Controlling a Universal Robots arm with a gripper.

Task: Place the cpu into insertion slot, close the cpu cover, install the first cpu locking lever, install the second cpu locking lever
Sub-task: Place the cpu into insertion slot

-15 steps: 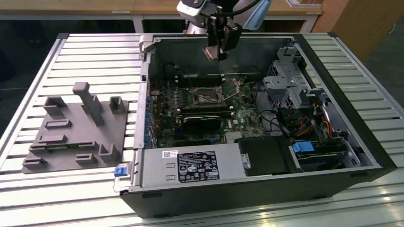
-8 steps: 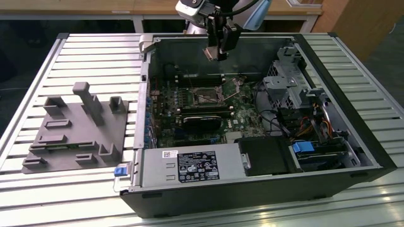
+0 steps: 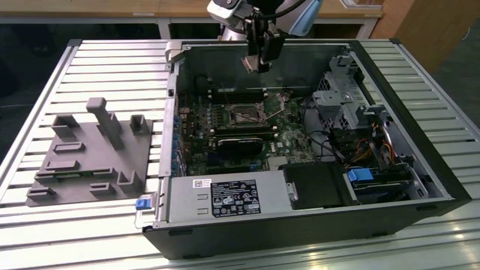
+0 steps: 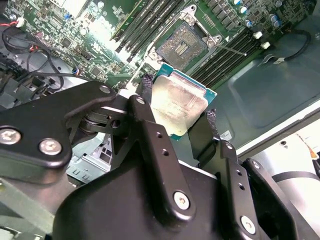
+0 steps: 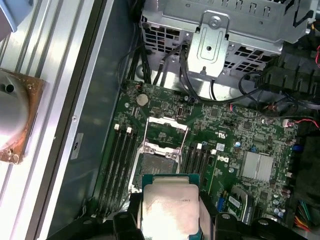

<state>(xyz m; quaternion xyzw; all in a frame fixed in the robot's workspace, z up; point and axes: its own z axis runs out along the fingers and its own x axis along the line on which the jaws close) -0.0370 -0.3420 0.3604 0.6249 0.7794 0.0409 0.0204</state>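
The gripper is pinching the cpu between its jaws, holding it up in the air, while the insertion slot is sitting open and empty, nothing placed yet.

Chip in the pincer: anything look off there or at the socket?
Nothing clearly wrong. The chip sits square in the pincer, held clear of the uncovered socket. Its metal face looks blotchy in both wrist views, maybe residue, maybe glare; cannot tell which.
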